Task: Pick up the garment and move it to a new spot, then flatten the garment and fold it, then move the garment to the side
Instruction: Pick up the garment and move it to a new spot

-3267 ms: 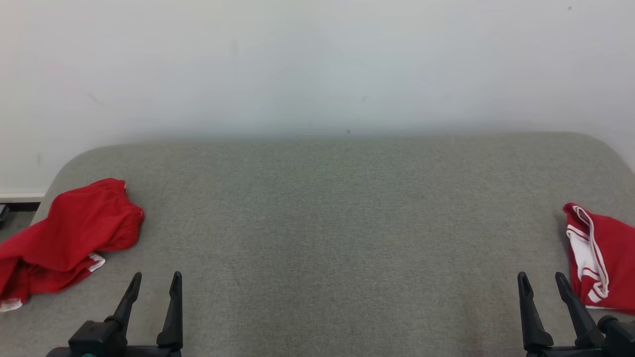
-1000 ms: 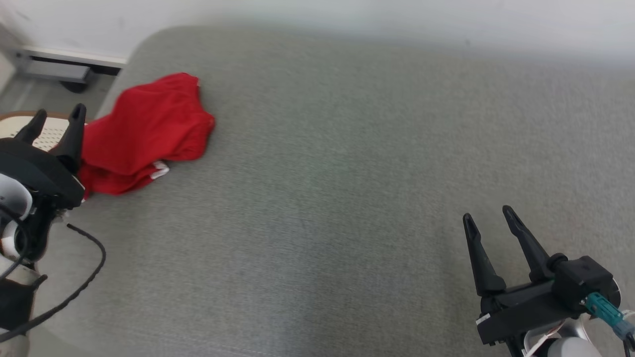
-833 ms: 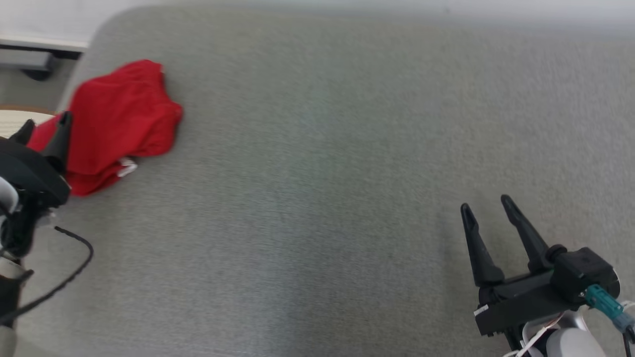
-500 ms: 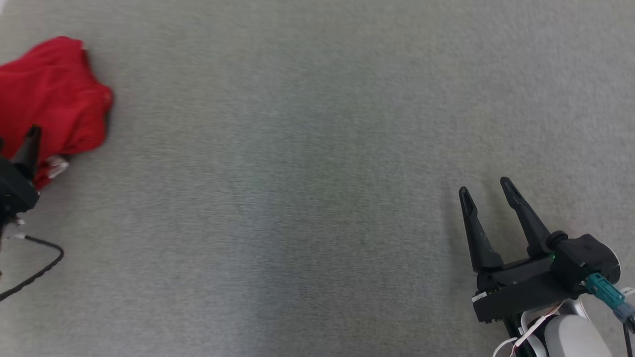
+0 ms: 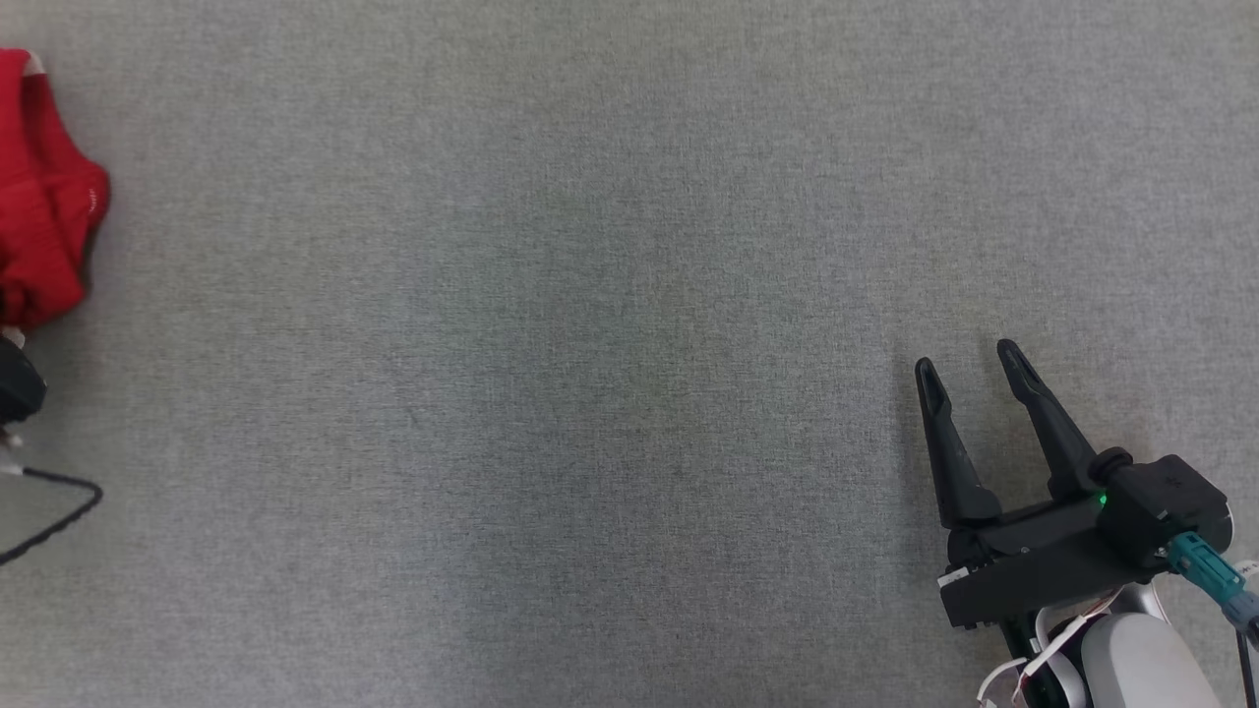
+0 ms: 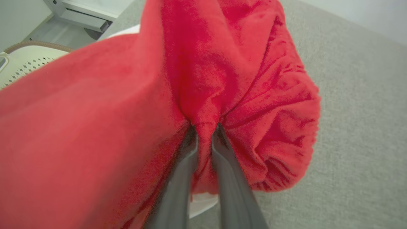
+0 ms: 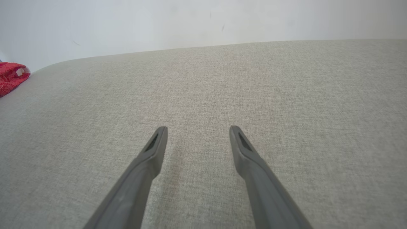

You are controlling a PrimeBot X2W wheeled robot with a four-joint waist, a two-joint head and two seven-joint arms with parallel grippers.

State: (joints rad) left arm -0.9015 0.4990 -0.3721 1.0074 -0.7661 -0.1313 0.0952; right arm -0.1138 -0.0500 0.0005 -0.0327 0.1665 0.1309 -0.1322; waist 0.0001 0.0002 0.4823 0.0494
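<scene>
Most of the red garment (image 6: pixel 248 79) is cut off for us. The head view catches just a crumpled lobe at its left edge. The left wrist view sits so close that the cloth runs out of frame and blurs at the lower left. We cannot tell what kind of garment it is, nor whether it is clear of the surface. A white strip (image 6: pixel 205 205) peeks out beneath it, between the fingers.

The left gripper (image 6: pixel 205 128) has its two fingers drawn nearly together, pinching a ridge of the red cloth, and creases fan out from the pinch. The garment is bunched at the left end of the grey fabric surface (image 5: pixel 590 344), near its rounded corner. A pale perforated object (image 6: pixel 22 62) stands beyond that edge.

The right gripper (image 5: pixel 967 354) is over the surface at the lower right, fingers spread wide and holding nothing, well apart from the garment. Between them a broad stretch of grey fabric lies open, reaching back to a white wall (image 7: pixel 203 19).
</scene>
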